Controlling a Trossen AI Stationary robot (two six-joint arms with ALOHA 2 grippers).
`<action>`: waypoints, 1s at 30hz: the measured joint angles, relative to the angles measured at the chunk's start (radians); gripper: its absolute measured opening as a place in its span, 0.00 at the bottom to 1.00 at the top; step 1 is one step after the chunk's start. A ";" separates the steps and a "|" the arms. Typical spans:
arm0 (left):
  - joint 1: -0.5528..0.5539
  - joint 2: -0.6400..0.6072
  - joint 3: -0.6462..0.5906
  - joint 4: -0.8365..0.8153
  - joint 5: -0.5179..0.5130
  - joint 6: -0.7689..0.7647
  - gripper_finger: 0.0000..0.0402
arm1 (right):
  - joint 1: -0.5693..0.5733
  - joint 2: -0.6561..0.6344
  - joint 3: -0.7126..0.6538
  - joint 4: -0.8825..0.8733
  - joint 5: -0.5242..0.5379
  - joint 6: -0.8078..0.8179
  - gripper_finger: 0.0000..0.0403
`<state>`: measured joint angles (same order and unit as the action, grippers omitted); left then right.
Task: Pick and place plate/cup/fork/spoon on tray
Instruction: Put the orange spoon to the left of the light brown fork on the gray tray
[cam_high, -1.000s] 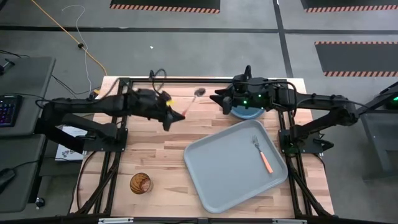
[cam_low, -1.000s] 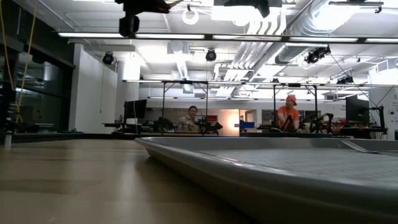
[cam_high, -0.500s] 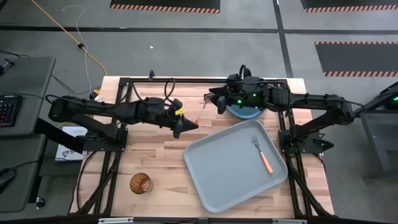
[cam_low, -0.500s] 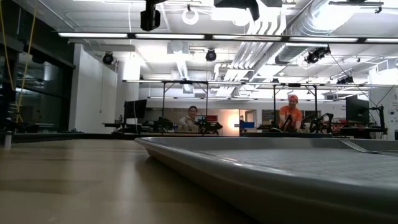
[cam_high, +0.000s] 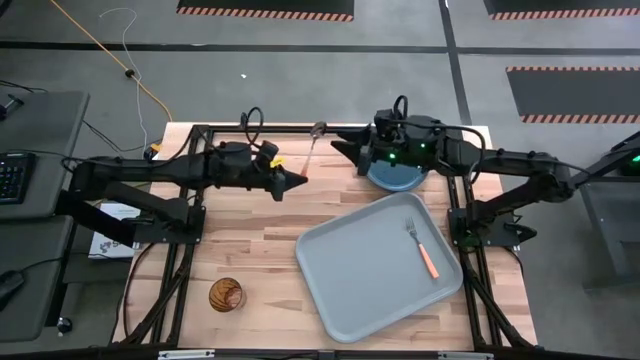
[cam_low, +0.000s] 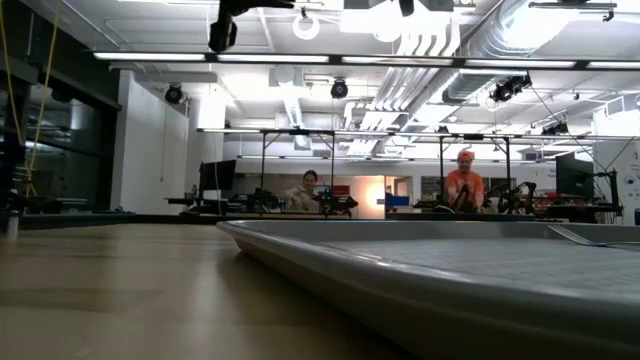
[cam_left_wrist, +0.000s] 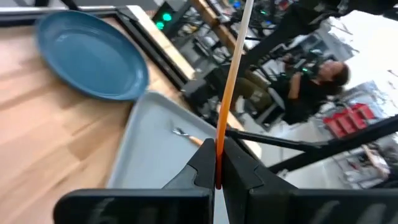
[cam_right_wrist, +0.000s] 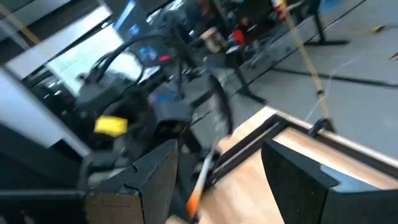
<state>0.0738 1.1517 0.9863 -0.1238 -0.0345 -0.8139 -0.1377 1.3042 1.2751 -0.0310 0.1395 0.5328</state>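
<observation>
My left gripper is shut on the spoon, which has a pinkish-red handle and a silver bowl, above the table's far middle. My right gripper is open just right of the spoon and touches nothing; its wrist view shows the spoon ahead between its fingers. The teal-blue plate lies on the table under the right arm, by the tray's far edge. The fork lies flat in the grey-blue tray. The amber cup stands at the near left. My left gripper pinches the spoon's pinkish-red handle between its two fingers, near the handle's free end. The spoon runs from the fingertips at a steep angle to the fingers. It is lifted clear of the table, its bowl end toward the table's far edge.
Bare wood lies between the cup and the tray and left of the left gripper. Black frame rails run along the table's far edge and sides. The tray's rim fills the low view's right. People sit in the room beyond the table.
My left gripper, still shut on the spoon, has swung toward the tray and then back toward the far edge, turning as it went. The spoon's bowl end now lies nearer the far edge. My right gripper has shifted a little toward the far edge.
</observation>
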 joint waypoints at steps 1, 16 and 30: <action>-0.002 0.008 0.000 0.012 0.002 -0.005 0.00 | 0.000 0.005 0.000 0.010 0.012 -0.001 0.56; -0.005 0.095 0.001 0.151 0.099 -0.075 0.00 | -0.001 0.053 0.000 0.102 0.001 -0.035 0.54; 0.000 0.094 0.001 0.153 0.069 -0.022 0.04 | -0.008 0.029 0.000 0.078 -0.035 -0.040 0.04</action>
<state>0.0734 1.2460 0.9874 0.0296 0.0343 -0.8359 -0.1454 1.3332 1.2751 0.0473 0.1044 0.4930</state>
